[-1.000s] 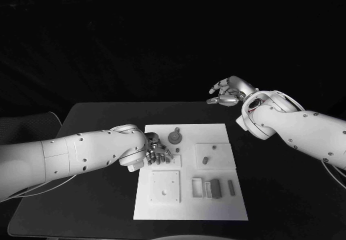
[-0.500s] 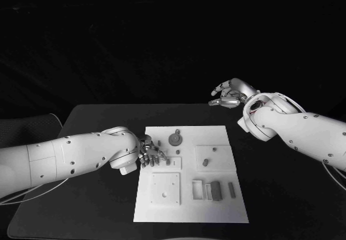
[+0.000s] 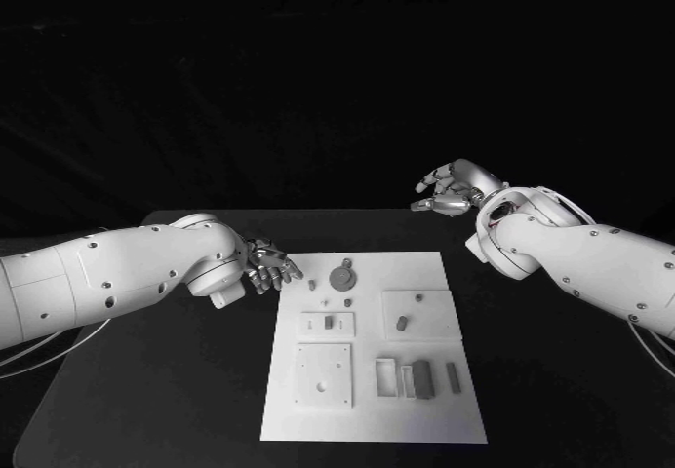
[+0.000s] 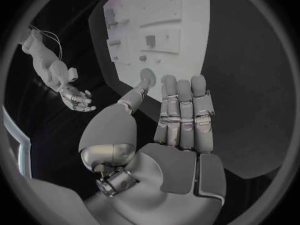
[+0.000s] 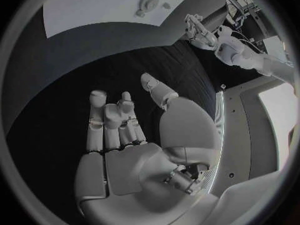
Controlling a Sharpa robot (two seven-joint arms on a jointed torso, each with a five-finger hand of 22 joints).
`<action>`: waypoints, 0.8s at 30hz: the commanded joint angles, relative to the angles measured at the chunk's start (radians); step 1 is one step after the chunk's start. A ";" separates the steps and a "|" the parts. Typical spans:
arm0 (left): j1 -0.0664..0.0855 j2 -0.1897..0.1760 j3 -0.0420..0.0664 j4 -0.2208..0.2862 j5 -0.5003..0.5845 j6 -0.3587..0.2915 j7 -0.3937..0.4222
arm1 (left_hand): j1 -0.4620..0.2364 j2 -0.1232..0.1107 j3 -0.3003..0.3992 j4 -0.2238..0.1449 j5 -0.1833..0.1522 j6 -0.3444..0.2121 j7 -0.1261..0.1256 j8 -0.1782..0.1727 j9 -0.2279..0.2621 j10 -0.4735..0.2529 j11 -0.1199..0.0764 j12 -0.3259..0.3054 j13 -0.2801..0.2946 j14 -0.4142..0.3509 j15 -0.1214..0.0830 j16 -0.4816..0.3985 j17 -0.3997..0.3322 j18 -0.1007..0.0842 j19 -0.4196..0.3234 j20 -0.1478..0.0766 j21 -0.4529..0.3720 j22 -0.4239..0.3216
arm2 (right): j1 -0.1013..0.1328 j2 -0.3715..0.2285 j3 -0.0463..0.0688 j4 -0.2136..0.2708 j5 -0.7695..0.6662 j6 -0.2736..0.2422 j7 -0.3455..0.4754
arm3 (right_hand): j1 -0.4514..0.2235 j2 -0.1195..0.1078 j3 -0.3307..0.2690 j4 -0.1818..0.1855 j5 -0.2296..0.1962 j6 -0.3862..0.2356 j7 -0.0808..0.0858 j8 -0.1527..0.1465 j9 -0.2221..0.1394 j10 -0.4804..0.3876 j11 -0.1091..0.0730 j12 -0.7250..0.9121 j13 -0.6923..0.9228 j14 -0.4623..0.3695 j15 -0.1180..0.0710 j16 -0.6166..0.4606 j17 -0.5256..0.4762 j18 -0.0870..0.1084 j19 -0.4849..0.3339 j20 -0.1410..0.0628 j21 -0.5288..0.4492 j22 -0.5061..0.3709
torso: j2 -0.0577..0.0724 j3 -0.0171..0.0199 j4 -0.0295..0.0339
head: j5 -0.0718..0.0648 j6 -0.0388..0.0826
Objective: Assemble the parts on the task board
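Note:
The white task board [image 3: 373,419] lies in the middle of the black table. A round grey disc part [image 3: 342,278] sits near its far edge, with small grey pieces [image 3: 347,302] close by. One small part [image 3: 330,322] stands in a square plate. Long bars [image 3: 422,377] lie near the front right. My left hand [image 3: 267,268] hovers just off the board's far left corner, fingers straight, holding nothing. The left wrist view shows that hand [image 4: 181,115] with the board [image 4: 187,5] and the disc [image 4: 147,76] beyond it. My right hand [image 3: 451,188] hangs beyond the table's far edge, holding nothing.
A larger square plate [image 3: 324,373] with holes lies at the board's front left, and another square plate [image 3: 419,314] with two small pieces at the right. Black table [image 3: 169,390] spreads on both sides of the board. The right wrist view shows the board [image 5: 81,5] far off.
My left hand has drawn back from the small square plate to the board's far left corner, uncovering a small part standing in that plate. The right hand has barely moved.

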 commanded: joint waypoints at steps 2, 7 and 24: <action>0.003 0.034 -0.001 -0.048 0.005 -0.004 0.025 | -0.008 -0.004 -0.001 0.013 -0.001 -0.021 0.006 -0.011 -0.002 -0.020 0.009 -0.010 -0.006 -0.013 0.005 -0.005 -0.009 0.014 -0.007 0.007 -0.014 -0.005 | -0.001 0.005 0.000 -0.006 0.001 0.015 0.009 | 0.000 0.005 -0.002 0.004 0.002 -0.007 0.016 0.001 -0.001 -0.008 0.000 -0.006 -0.001 -0.007 -0.002 -0.005 -0.001 0.019 -0.003 -0.004 -0.004 0.009 | 0.002 -0.0010 -0.0019 | 0.000 0.006; 0.003 0.091 -0.001 -0.110 -0.007 0.012 0.029 | -0.055 -0.026 -0.005 0.063 -0.003 -0.062 0.025 -0.037 -0.013 -0.056 0.026 -0.028 -0.018 -0.025 0.010 -0.003 -0.018 0.017 -0.013 0.011 -0.027 -0.008 | -0.001 0.008 0.000 -0.009 0.001 0.017 0.009 | 0.000 0.005 -0.002 0.004 0.002 -0.007 0.016 0.001 -0.001 -0.008 0.000 -0.006 -0.001 -0.007 -0.002 -0.004 -0.001 0.019 -0.003 -0.004 -0.004 0.009 | 0.003 -0.0009 -0.0007 | -0.001 0.009; -0.020 0.200 -0.003 -0.259 -0.087 0.082 0.004 | -0.097 -0.030 -0.039 0.089 -0.002 -0.121 0.046 -0.077 -0.035 -0.073 0.041 -0.033 -0.025 -0.045 0.018 0.007 -0.029 0.022 -0.026 0.020 -0.044 -0.003 | -0.004 0.014 0.000 -0.010 0.001 0.020 0.009 | 0.000 0.007 -0.002 0.005 0.002 -0.009 0.017 0.000 -0.002 -0.008 0.000 -0.006 -0.002 -0.007 -0.001 -0.004 -0.001 0.019 -0.003 -0.004 -0.004 0.009 | 0.006 -0.0017 -0.0027 | -0.006 0.007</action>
